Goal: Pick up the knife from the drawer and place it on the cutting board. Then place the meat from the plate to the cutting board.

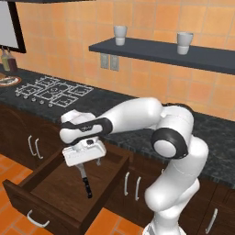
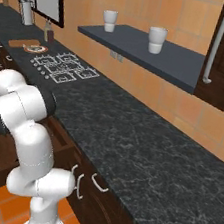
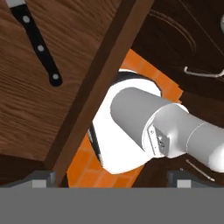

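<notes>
Drawer [image 1: 55, 193] is pulled open below the black counter [image 1: 137, 114], near the base. Knife [image 1: 85, 181] lies on the drawer floor, toward its right side, black handle pointing near, blade end running up under the hand [image 1: 87, 161]. Hand hangs low over the drawer w/ arm bent across from the right; knife sits directly below it and slightly nearer. The tips don't touch the blade.

Hand view: knife handle [image 3: 37, 43] w/ rivets lies on the light wood inside, upper left, well apart from both fingertips [image 3: 41, 179] at the bottom edge; the drawer's dark wall runs diagonally between. Tips stand wide apart, nothing between them: hand is released.

Plate [image 2: 35, 48] and cutting board [image 2: 24, 42] sit far left on the counter, beyond the stove [image 2: 65, 67]; plate is beside the board, seemingly overlapping its edge. Meat too small to make out.

Two cups [image 2: 157, 39] on the wall shelf [image 2: 142, 52].
</notes>
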Controlling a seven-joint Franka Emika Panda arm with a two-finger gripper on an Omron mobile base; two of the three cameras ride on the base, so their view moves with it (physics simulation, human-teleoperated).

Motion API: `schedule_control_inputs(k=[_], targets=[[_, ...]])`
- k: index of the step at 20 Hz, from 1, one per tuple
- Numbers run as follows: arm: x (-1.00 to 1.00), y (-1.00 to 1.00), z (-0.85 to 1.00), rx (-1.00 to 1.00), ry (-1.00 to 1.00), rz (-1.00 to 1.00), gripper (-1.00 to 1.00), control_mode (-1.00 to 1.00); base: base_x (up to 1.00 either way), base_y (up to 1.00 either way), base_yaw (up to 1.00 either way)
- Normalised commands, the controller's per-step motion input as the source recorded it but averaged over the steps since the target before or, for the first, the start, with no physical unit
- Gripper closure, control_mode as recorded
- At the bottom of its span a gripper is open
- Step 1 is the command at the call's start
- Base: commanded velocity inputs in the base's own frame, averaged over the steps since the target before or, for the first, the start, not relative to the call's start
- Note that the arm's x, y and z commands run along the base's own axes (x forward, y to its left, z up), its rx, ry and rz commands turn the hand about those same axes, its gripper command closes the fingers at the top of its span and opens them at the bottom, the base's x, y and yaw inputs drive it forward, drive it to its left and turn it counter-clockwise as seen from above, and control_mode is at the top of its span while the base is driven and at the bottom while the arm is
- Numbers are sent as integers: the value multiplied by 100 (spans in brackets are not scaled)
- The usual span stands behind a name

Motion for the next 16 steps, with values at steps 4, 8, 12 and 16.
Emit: schedule_control_inputs(k=[4,8,12,16], targets=[[65,12,-47,0,6,1,-100,-100,0,0,0],[40,3,-12,11,4,8,-100,-100,0,0,0],[21,2,-48,3,0,14,-100,-100,0,0,0],[24,9,-41,3,-2,12,-100,-100,0,0,0]])
